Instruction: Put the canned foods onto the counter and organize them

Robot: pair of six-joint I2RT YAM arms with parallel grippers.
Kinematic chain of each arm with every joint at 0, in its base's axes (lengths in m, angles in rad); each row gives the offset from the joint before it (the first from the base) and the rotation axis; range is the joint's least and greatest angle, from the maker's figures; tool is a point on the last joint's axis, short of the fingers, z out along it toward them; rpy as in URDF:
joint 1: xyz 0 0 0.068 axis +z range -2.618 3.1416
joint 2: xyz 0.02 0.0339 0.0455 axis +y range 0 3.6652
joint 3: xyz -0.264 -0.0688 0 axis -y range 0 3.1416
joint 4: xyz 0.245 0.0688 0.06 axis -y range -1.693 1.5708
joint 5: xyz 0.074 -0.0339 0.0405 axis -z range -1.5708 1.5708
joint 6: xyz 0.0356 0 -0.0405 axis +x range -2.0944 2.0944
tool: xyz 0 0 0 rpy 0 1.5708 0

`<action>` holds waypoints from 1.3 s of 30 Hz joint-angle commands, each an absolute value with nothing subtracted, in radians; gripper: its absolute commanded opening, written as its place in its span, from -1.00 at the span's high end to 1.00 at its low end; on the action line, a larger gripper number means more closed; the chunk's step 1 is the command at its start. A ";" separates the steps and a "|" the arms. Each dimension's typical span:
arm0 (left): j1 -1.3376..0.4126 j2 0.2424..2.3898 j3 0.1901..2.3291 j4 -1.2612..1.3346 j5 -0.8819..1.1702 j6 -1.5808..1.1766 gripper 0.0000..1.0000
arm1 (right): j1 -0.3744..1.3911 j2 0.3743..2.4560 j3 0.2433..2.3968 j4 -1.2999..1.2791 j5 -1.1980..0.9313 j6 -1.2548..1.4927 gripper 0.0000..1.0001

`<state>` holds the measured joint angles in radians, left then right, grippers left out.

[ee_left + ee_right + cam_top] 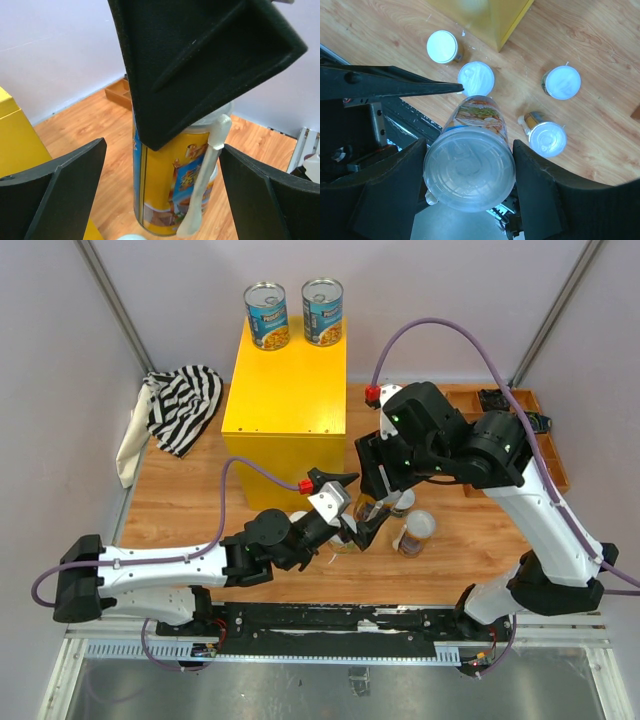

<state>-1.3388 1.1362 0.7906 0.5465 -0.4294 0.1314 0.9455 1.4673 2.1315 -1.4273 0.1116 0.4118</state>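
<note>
The table (180, 510) is pale wood with plain grain and a slight sheen; the yellow box (285, 390) is smooth and semi-glossy on every face; the two cans (267, 315) on it have bright bare-metal tops and glossy printed labels; the tall can (470, 165) has a cloudy, translucent plastic lid and a shiny label; the spoon (207, 175) on its side is white plastic; the small cans' lids (442, 46) are smooth white plastic; the fingers (50, 195) are matt black plastic; the striped cloth (183, 405) is soft, creased fabric; the tray (555, 455) is brown wood.
</note>
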 commanded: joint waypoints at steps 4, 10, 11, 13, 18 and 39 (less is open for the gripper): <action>-1.348 1.182 0.798 0.664 -0.459 0.147 -0.99 | 0.972 1.473 2.232 -1.393 0.093 0.422 0.29; -1.348 1.199 0.805 0.677 -0.452 0.138 -0.99 | 0.975 1.483 2.259 -1.393 0.071 0.419 0.30; -1.348 1.201 0.807 0.679 -0.452 0.139 -0.98 | 0.974 1.483 2.261 -1.392 0.069 0.419 0.30; -1.348 1.204 0.810 0.680 -0.453 0.140 -0.94 | 0.975 1.483 2.261 -1.389 0.062 0.419 0.30; -1.348 1.205 0.814 0.684 -0.446 0.145 -0.71 | 0.976 1.480 2.264 -1.390 0.057 0.422 0.30; -1.348 1.134 0.804 0.649 -0.428 0.120 0.82 | 0.975 1.470 2.272 -1.359 0.071 0.430 -0.52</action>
<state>-1.3441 1.1820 0.7925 0.6224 -0.4328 0.1310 0.9642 1.5043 2.2353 -1.4303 0.0692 0.4213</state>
